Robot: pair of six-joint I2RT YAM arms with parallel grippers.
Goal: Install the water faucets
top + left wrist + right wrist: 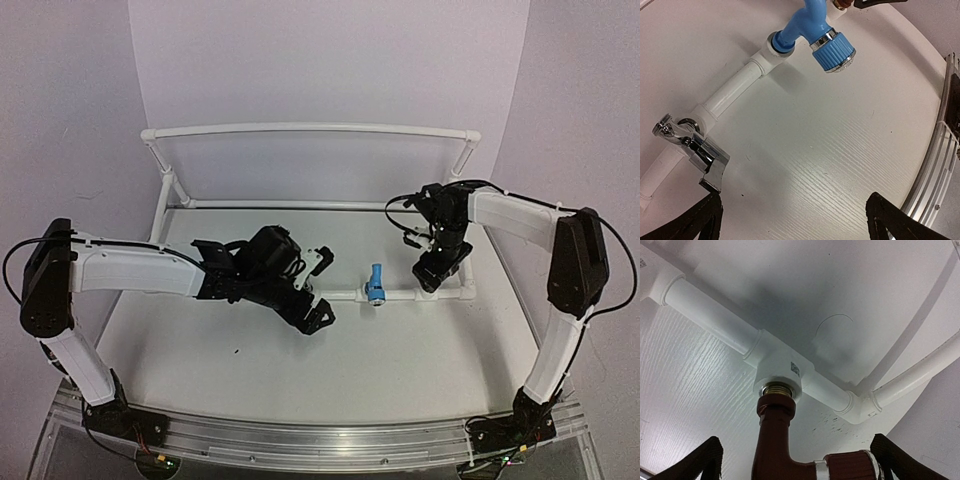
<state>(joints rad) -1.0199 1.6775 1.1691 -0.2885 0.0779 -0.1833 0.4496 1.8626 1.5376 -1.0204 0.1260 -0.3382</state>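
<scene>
— Along front run of pipe frame [715,315], verify water faucets [375,286]: red-brown faucet [772,440] in right socket [760,385], blue faucet [807,25] mid-run, grey faucet [695,150] at left.
— Verified. Looks like release step: find right gripper [796,437] astride red-brown faucet, jaws open; left gripper [795,196] over bench [815,150], jaws wide, empty.
— Next, retract right gripper straight back, clear of knob [847,467].
— Noted. White grained bench, plain pale walls [330,60].

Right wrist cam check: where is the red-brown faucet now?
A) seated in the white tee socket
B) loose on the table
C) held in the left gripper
A: the red-brown faucet has its threaded end sitting in the white tee socket, with the right gripper open around it.
</scene>
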